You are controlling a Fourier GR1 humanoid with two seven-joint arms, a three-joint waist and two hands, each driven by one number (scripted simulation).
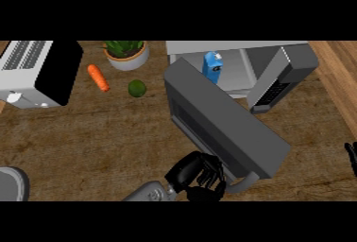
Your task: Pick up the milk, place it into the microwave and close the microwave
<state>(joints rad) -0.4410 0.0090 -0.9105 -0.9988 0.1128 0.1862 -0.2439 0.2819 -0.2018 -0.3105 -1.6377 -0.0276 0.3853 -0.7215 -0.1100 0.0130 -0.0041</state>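
While the milk [213, 65] stands inside the microwave [279, 66], the left hand [199, 175], fingers curled, holds nothing beside the door [223, 123]; right hand [351, 156] at three o'clock, state unclear.

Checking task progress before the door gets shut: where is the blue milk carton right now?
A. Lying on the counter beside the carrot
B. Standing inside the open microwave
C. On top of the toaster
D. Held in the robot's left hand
B: the milk carton stands upright inside the microwave, behind its open door.

Single head view, steeply down onto the counter [105, 137], from near
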